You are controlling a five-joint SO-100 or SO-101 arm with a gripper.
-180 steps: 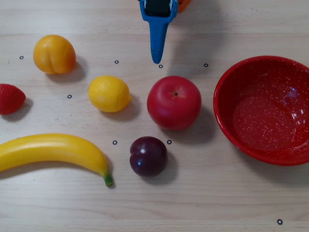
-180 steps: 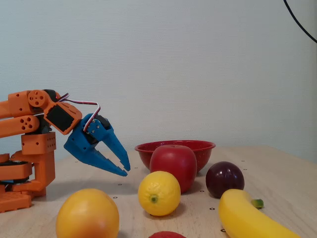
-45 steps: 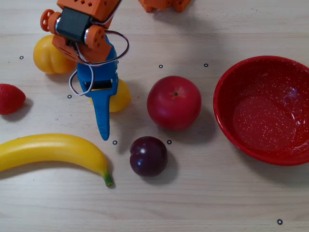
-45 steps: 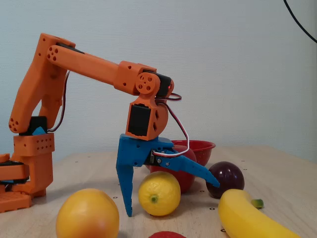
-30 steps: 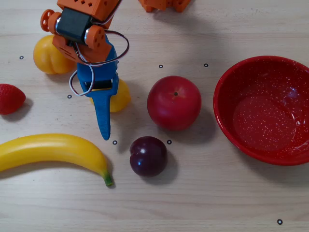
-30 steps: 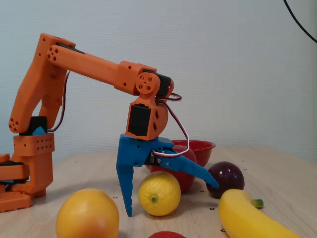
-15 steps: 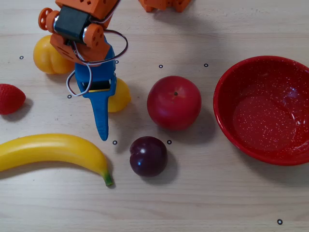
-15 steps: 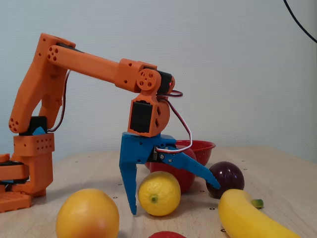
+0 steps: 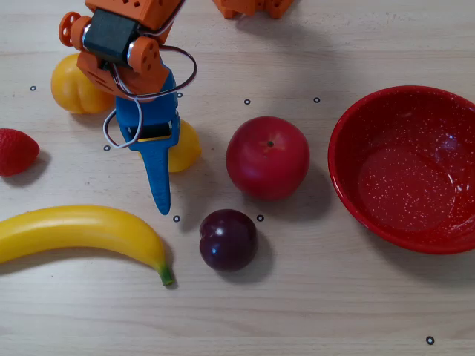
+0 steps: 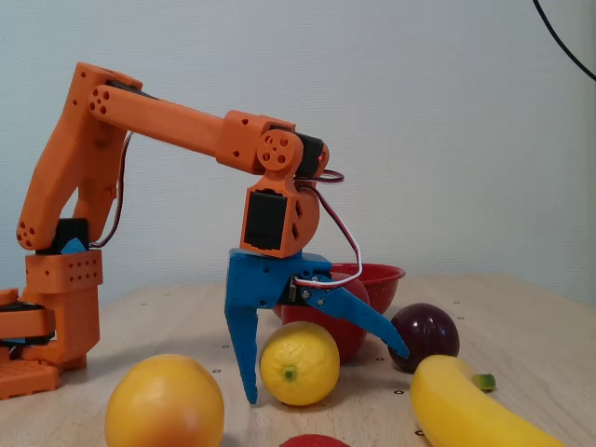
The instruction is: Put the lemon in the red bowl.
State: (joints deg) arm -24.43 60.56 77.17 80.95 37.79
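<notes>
The lemon (image 9: 187, 147) lies on the wooden table, its left half hidden under my gripper in the overhead view. In the fixed view the lemon (image 10: 298, 363) sits on the table between the two blue fingers. My gripper (image 9: 151, 167) is open and low over the lemon. In the fixed view my gripper (image 10: 326, 375) has one finger pointing straight down on the lemon's left and the other slanting out to the right above it. It holds nothing. The red bowl (image 9: 349, 178) stands empty at the right edge of the overhead view, and in the fixed view the red bowl (image 10: 384, 276) shows behind the gripper.
A red apple (image 9: 267, 157) lies between lemon and bowl. A dark plum (image 9: 228, 239) and a banana (image 9: 82, 230) lie near the front. An orange-yellow fruit (image 9: 73, 87) and a strawberry (image 9: 15, 150) are at the left. The arm's base (image 10: 51, 307) stands at the left of the fixed view.
</notes>
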